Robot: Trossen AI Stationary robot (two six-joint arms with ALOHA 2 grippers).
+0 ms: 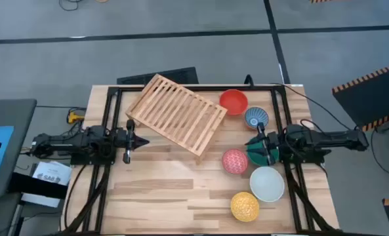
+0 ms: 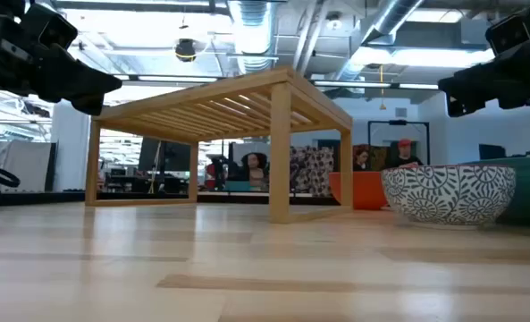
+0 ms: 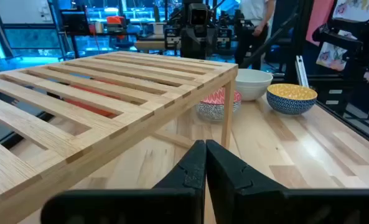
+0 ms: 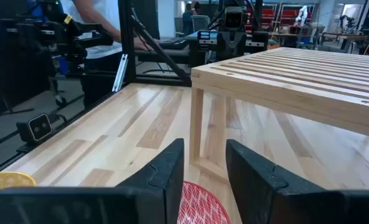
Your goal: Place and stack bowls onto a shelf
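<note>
Right gripper (image 1: 256, 142) spread and empty at table's 3 o'clock edge, above teal bowl (image 1: 256, 155), pink-red patterned bowl (image 1: 235, 161) just beside it at 7 o'clock, left gripper (image 1: 143, 139) pressed together, shelf (image 1: 176, 113) near its 1 o'clock.

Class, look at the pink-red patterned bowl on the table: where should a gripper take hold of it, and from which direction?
Grip the rim of the pink-red patterned bowl, coming from above with one finger inside and one outside. It sits upright with its mouth open upward, so the thin edge is exposed. The side toward the shelf looks freest; the teal bowl crowds the other. The right gripper hovers nearest, open.
</note>
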